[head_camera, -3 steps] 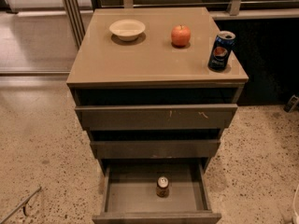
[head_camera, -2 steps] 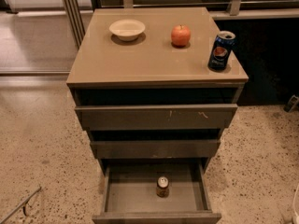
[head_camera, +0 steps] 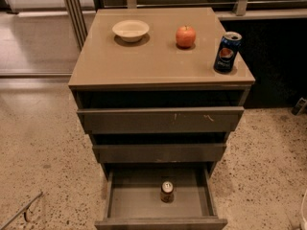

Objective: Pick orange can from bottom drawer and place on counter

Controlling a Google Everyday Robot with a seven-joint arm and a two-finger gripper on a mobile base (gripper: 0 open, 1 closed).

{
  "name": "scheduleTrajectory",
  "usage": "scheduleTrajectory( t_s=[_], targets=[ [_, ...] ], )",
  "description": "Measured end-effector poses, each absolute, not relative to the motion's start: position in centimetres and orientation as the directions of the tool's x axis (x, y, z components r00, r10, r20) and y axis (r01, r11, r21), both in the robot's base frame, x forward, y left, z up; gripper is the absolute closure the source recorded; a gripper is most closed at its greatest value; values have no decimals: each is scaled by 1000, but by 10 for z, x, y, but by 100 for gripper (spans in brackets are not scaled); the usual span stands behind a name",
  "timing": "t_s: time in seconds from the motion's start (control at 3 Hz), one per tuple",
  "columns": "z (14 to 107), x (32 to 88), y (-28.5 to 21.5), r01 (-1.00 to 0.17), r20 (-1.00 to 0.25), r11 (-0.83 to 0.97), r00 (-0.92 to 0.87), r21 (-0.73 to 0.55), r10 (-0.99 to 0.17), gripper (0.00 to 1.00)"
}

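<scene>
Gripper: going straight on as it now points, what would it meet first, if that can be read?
Cannot be read: the gripper is out of view. The orange can stands in the open bottom drawer, uncovered from above.

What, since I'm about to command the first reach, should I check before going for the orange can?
1. Bottom drawer pulled open: ok.
2. Orange can upright, standing alone on the drawer floor: ok.
3. Bare space on the counter in front of the bowl, apple and Pepsi can: ok.
4. Gripper position: cannot tell, it is outside the camera view.
</scene>
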State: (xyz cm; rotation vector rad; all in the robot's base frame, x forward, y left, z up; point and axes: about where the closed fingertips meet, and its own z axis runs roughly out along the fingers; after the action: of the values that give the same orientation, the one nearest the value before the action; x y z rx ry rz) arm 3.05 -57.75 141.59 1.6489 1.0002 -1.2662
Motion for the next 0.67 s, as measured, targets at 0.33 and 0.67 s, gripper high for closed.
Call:
scheduleTrajectory(
  t_s=[0.33,0.67],
  targets=[
    [1408,35,-584,928,-984,-371,106,45,146,0],
    [1396,40,-593,949,-977,-314,51,-18,208,0]
  ],
)
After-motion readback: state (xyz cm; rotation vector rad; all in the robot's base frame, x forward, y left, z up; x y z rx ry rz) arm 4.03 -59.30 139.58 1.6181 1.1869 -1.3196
